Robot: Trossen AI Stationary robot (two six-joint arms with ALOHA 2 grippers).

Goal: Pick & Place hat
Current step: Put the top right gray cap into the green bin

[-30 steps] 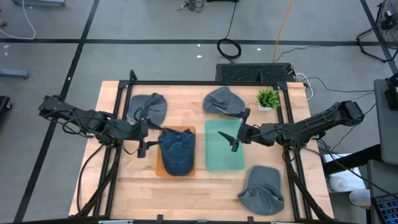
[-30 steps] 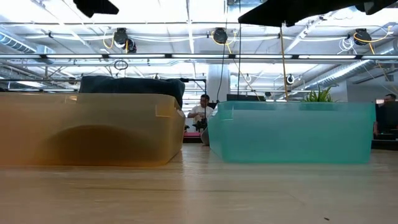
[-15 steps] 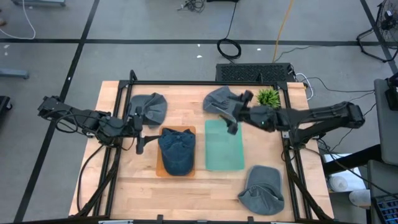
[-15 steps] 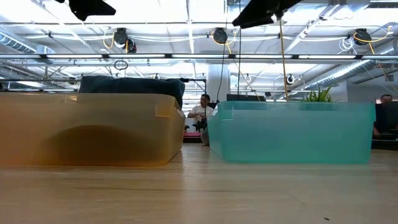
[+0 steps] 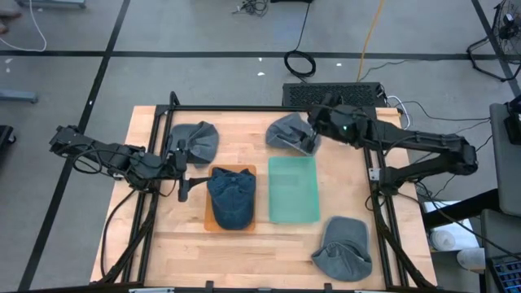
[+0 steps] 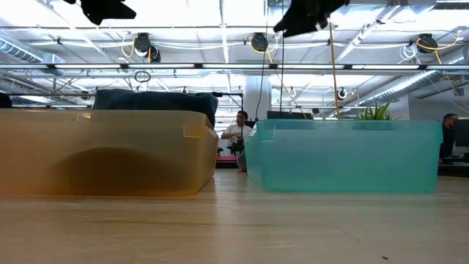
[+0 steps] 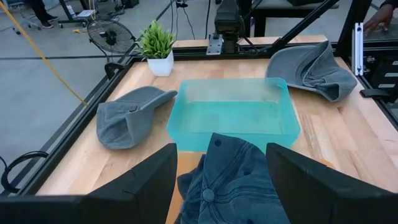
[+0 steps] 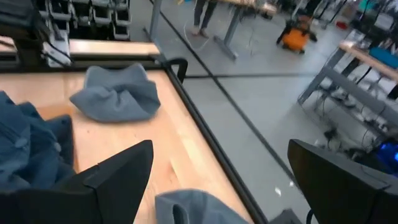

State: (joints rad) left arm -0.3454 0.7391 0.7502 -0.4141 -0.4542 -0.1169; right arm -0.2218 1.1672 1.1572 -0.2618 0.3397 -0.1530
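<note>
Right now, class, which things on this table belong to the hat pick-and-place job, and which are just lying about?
Job:
- blue hat in the orange bin
- teal bin
- three grey hats: far left, far middle, near right
- right end effector, open over the far middle hat
- left end effector, open beside the orange bin

Lying about:
- plant
- floor cables

An open-plan lab: exposed ceiling ducts (image 6: 220, 66), concrete floor (image 5: 203, 77), distant workbenches (image 8: 249, 5).
</note>
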